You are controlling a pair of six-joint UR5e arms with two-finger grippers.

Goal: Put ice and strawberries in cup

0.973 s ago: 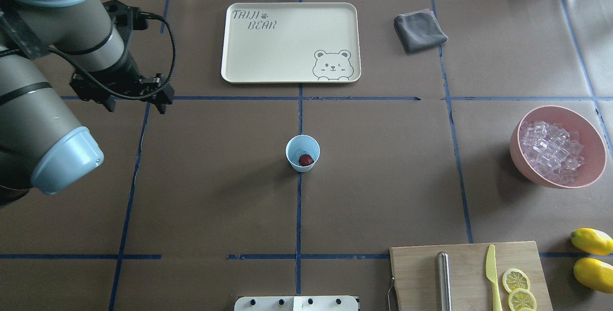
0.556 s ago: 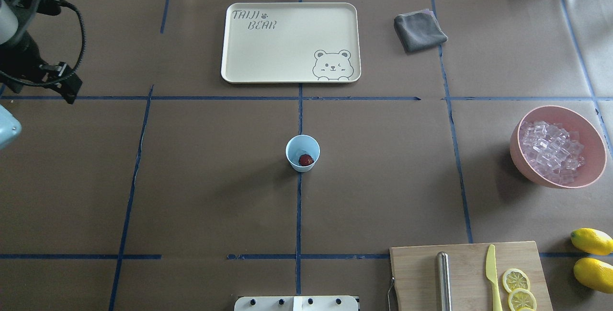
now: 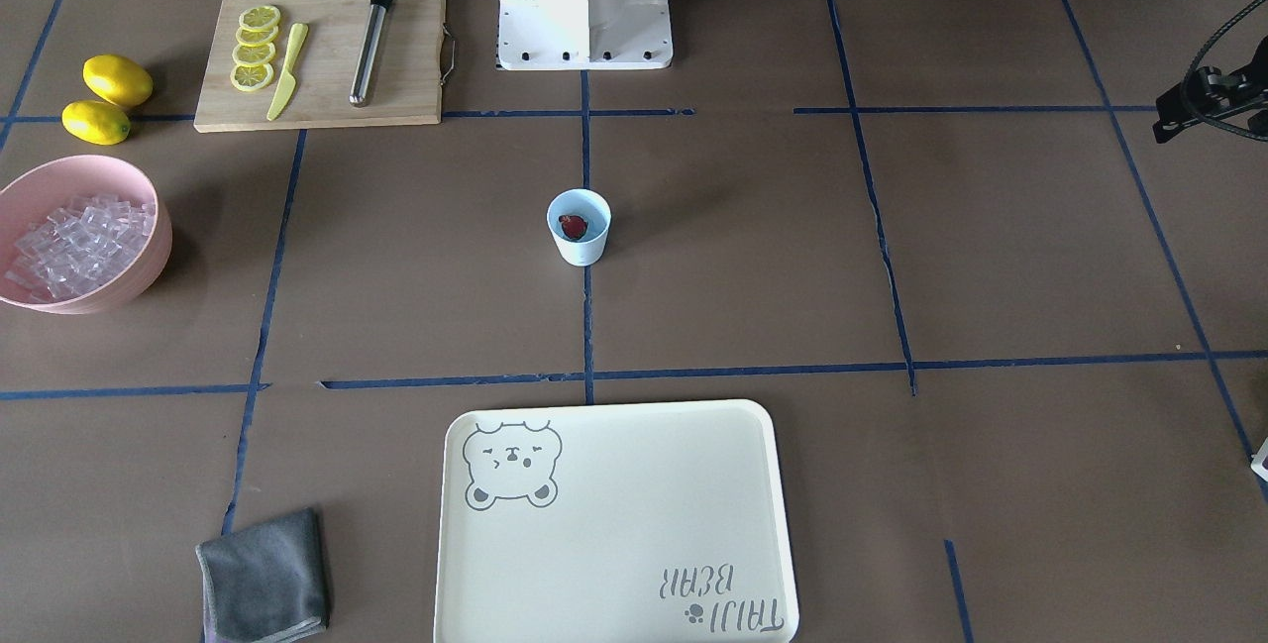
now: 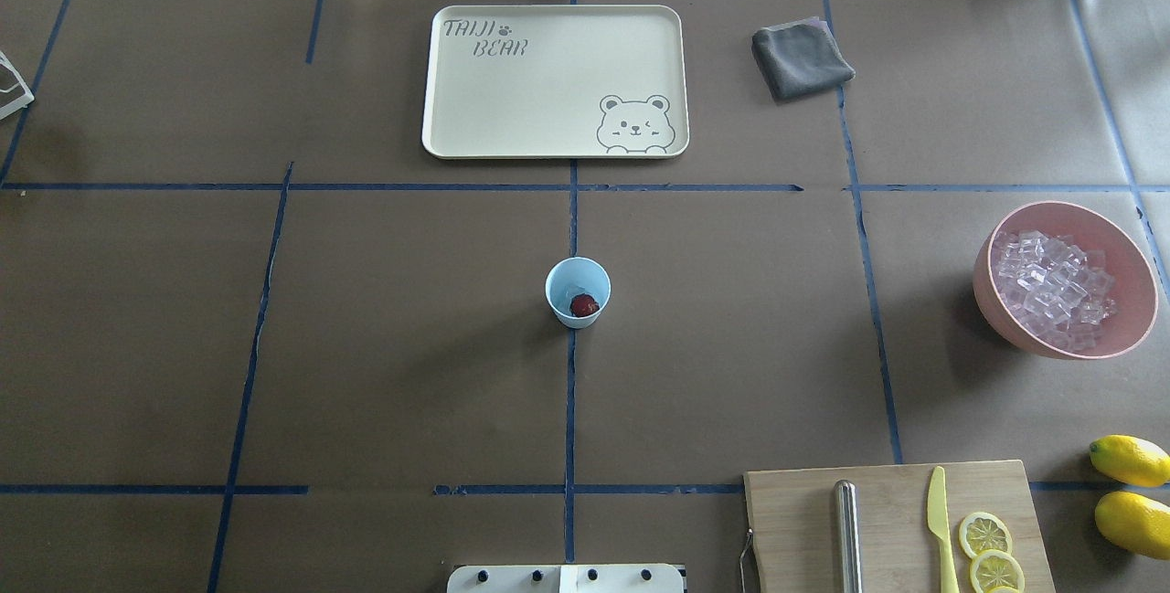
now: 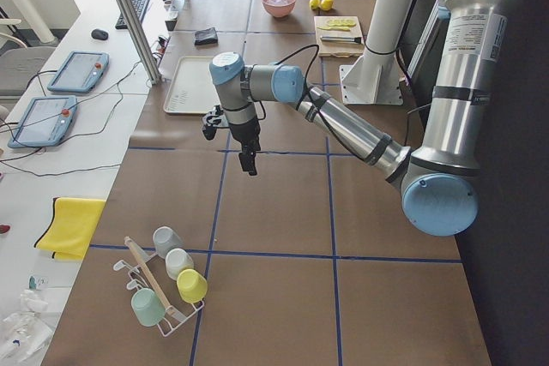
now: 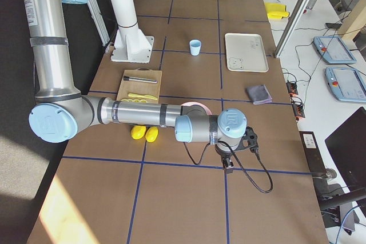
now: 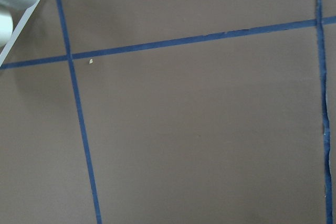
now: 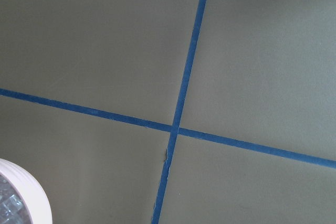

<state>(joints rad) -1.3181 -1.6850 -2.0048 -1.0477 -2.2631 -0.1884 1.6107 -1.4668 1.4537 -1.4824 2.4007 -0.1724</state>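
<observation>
The pale blue cup [image 4: 578, 275] [image 3: 579, 245] stands at the table's middle on the blue tape line. One dark red strawberry [image 4: 584, 305] [image 3: 572, 225] lies inside it. The ice [image 4: 1051, 287] [image 3: 79, 242] is heaped in a pink bowl [image 4: 1005, 319] at my right. My left gripper [image 5: 249, 167] hangs fingers down over bare table far to the left of the cup; only a black part of that wrist [image 3: 1204, 98] shows in the front view. My right gripper [image 6: 228, 168] hangs past the bowl. The left gripper is open; I cannot tell whether the right one is open or shut.
A cream tray [image 4: 457, 118] and a grey cloth [image 4: 801, 58] lie at the far side. A cutting board [image 4: 795, 520] holds a metal rod, a yellow knife and lemon slices, with two lemons [image 4: 1131, 488] beside it. A rack of cups [image 5: 163, 280] stands at the left end.
My left arm has swung away to the left and out of the overhead view. The cup, the strawberry and the bowl have not moved.
</observation>
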